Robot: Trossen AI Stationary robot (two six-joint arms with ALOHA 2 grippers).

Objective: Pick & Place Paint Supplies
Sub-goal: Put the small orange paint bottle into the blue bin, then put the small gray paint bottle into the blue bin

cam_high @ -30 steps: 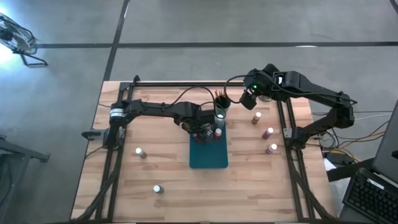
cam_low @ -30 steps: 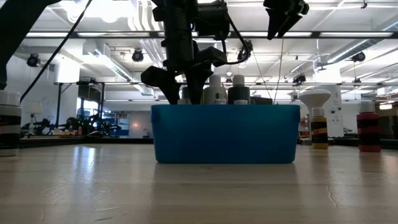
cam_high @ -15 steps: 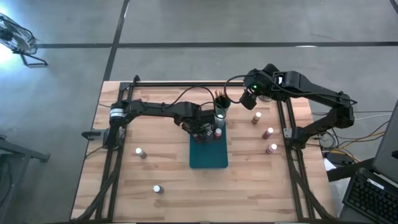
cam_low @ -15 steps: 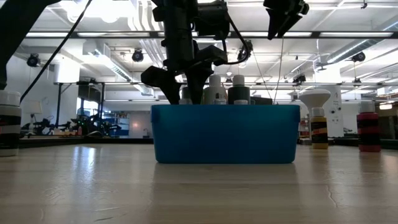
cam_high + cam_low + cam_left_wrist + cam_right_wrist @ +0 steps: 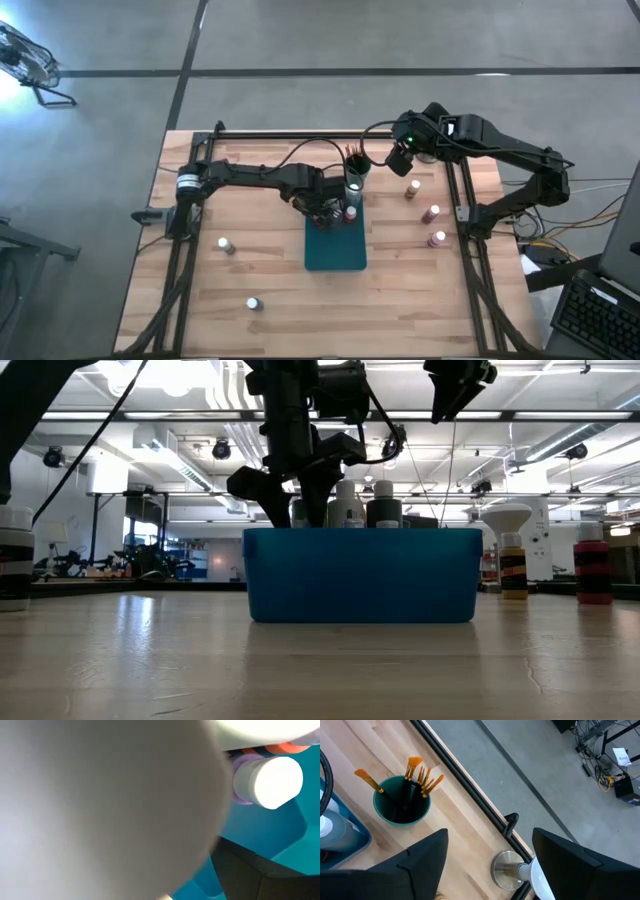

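I have the left gripper (image 5: 325,210) down at the far end of the teal tray (image 5: 335,255), fingers spread around a bottle there; on the left wrist view a big grey blur fills most of the picture, so I can't tell if it is actually squeezing. A purple bottle (image 5: 265,782) with a white cap sits just beyond, upright on the tray floor. On the low view the caps of several bottles (image 5: 348,503) stand up above the tray wall, all vertical. The right gripper (image 5: 398,160) hangs high above the far side of the table (image 5: 250,260), jaws apart, nothing between them. Under it I see the green cup (image 5: 401,802) with brushes (image 5: 420,774) standing bristles up, handles leaning outward, just beside the tray's far edge. Loose bottles stand upright: three on the right (image 5: 431,213), two on the left (image 5: 225,245), well apart from each other. The near half of the tray is bare, and the white-domed stand (image 5: 520,870) is at the far rail
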